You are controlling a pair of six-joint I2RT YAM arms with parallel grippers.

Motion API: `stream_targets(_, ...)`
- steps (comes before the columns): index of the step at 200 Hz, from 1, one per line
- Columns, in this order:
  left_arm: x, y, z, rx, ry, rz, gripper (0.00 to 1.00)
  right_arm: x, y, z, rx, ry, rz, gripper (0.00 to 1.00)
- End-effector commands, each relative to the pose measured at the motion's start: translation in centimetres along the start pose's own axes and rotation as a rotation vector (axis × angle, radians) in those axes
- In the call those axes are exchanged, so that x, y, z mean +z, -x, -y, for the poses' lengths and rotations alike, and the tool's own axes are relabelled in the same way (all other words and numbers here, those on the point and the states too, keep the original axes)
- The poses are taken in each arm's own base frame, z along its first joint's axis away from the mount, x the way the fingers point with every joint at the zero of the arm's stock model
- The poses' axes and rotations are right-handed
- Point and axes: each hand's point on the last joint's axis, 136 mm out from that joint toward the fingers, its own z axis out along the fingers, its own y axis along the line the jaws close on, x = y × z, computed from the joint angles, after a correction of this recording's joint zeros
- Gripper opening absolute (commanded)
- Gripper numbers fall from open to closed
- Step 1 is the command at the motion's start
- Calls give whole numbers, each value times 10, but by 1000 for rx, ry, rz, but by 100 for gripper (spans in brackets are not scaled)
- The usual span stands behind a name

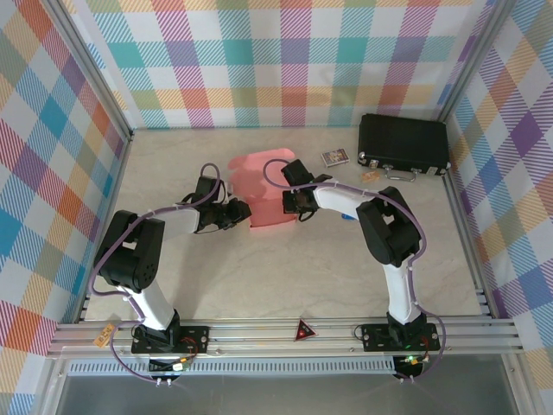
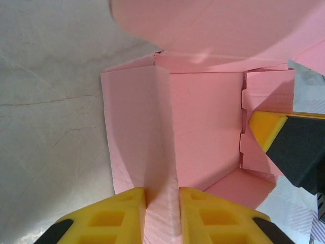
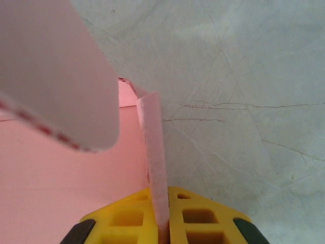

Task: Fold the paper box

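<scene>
Paper box (image 1: 259, 177) — lid flap (image 3: 51, 76) blurred, cropped

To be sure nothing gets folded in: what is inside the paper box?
Inside the paper box, the left wrist view shows a bare pink floor with nothing lying on it. The raised lid flap overhangs the far side, so that part stays unseen.

Top view is bright and evenly lit from above, sharp throughout, with only faint soft shadows on the table (image 1: 285, 285). In the left wrist view the paper box (image 2: 203, 127) interior is sharp, its flap along the top edge is blurred, and a soft shadow runs beside the centre fold. In the right wrist view the box flap at upper left is out of focus and the table surface is crisp.
</scene>
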Motion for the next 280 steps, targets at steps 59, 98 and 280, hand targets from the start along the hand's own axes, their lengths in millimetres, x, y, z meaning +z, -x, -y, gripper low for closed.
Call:
stream_targets(59, 16, -13, -10, -21, 42, -54, 21, 17, -42, 24, -117, -263, -99, 5)
stream_targets(98, 18, -13, -10, -19, 42, -59, 21, 17, -42, 26, -139, -335, -97, 5)
stream_targets(280, 18, -17, -15, -22, 60, -70, 20, -25, -6, -3, -54, -214, 9, 27)
